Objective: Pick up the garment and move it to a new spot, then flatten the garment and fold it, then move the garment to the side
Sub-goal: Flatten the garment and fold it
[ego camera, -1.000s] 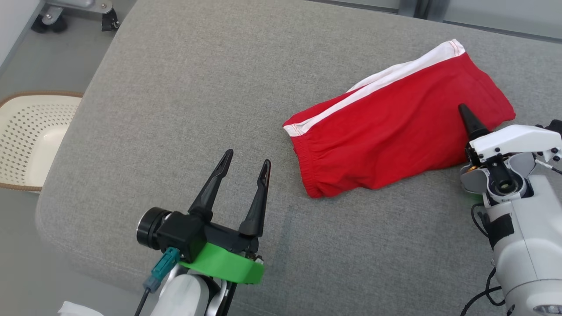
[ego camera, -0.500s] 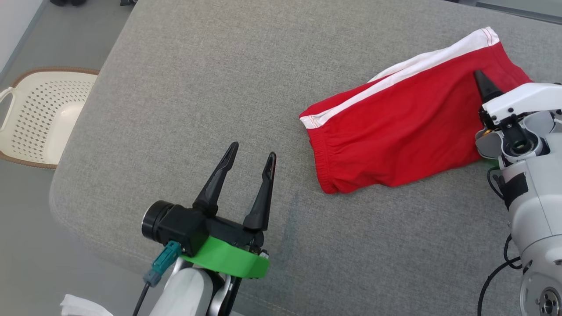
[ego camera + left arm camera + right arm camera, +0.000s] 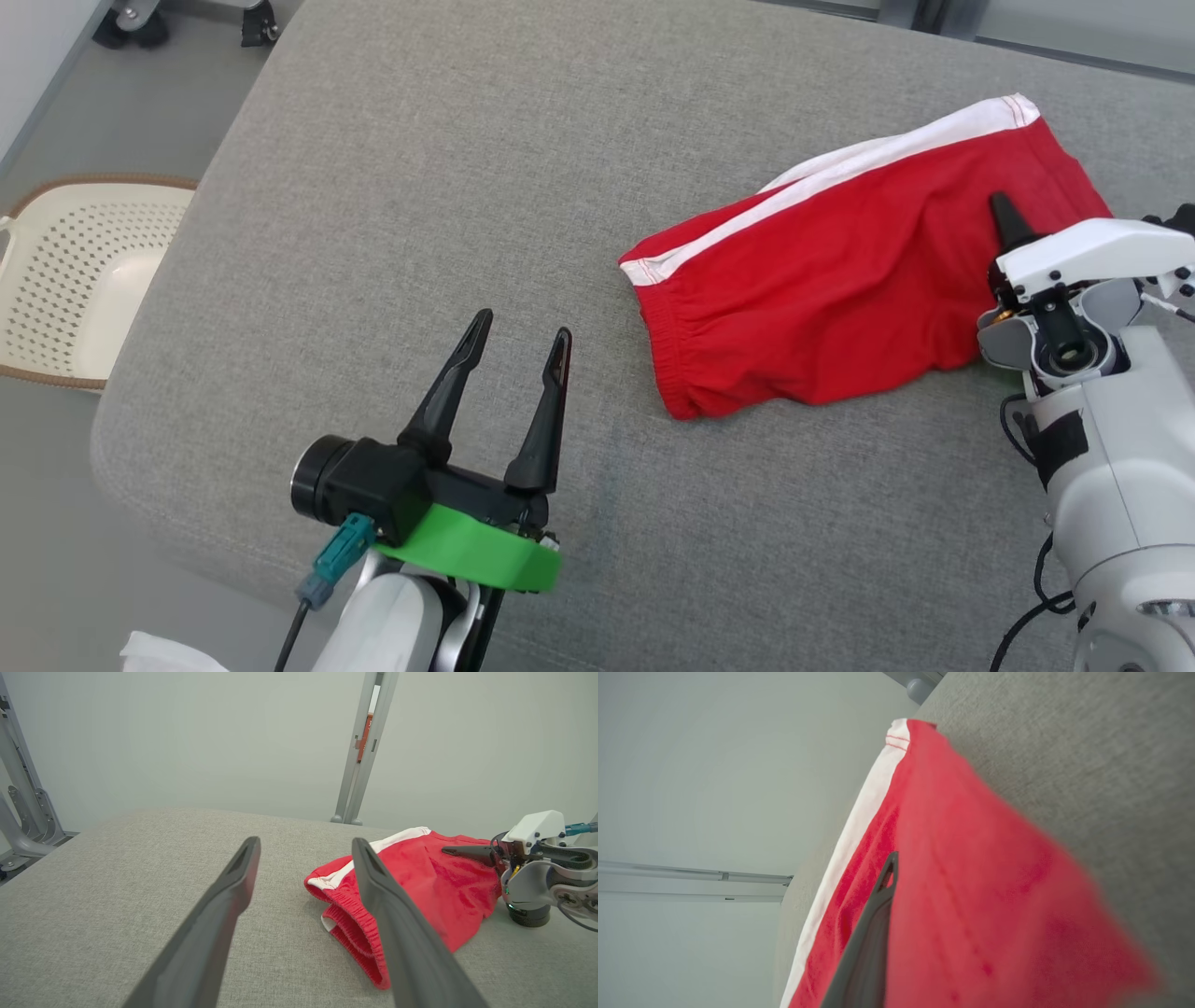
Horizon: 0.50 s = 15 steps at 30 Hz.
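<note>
- Right claw (image 3: 1001,210) is closed only just now; a moment earlier it was open over cloth.
- Fold of red garment (image 3: 840,299) is pinched at its right edge.
- Garment is found crumpled on right part of grey worktop (image 3: 420,187), not yet lifted.
- Left claw (image 3: 521,329) is held open and empty, well apart from cloth.
- Grasp is judged done; reopening of right claw is expected next.

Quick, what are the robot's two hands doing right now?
Left gripper: open, holding nothing.
Right gripper: shut on the red shorts.
</note>
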### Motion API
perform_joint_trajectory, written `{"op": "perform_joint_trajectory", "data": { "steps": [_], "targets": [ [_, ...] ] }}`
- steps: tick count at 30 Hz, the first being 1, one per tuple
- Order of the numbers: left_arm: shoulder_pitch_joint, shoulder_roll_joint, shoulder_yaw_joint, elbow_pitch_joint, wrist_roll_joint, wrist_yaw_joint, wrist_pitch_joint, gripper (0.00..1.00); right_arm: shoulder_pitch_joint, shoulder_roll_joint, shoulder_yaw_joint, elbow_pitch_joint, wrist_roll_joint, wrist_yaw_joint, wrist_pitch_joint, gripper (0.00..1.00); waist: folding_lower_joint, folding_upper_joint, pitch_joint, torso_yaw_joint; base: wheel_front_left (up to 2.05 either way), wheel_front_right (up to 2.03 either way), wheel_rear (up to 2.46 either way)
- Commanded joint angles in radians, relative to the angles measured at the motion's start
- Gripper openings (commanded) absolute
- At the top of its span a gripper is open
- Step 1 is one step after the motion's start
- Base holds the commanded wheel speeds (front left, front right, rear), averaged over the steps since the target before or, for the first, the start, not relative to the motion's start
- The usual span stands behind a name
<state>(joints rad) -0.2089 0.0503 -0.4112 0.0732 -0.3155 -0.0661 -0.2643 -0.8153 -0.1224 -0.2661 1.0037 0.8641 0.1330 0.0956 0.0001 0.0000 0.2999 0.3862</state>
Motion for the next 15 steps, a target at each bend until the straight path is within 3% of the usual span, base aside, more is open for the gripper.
{"op": "perform_joint_trajectory", "data": {
  "steps": [1, 15],
  "targets": [
    [0.016, 0.001, 0.006, 0.004, 0.003, -0.005, 0.001, 1.0, 0.071, -0.001, 0.001, 0.008, 0.013, -0.005, 0.006, 0.0, -0.0001, 0.0, -0.025, -0.028, 0.0, 0.0, 0.0],
    [0.063, 0.001, 0.024, 0.015, 0.02, -0.006, 0.001, 1.0, 0.227, -0.007, 0.011, -0.205, 0.074, -0.003, -0.064, 0.0, -0.0001, 0.0, -0.118, -0.116, 0.0, 0.0, 0.0]
  ]
}}
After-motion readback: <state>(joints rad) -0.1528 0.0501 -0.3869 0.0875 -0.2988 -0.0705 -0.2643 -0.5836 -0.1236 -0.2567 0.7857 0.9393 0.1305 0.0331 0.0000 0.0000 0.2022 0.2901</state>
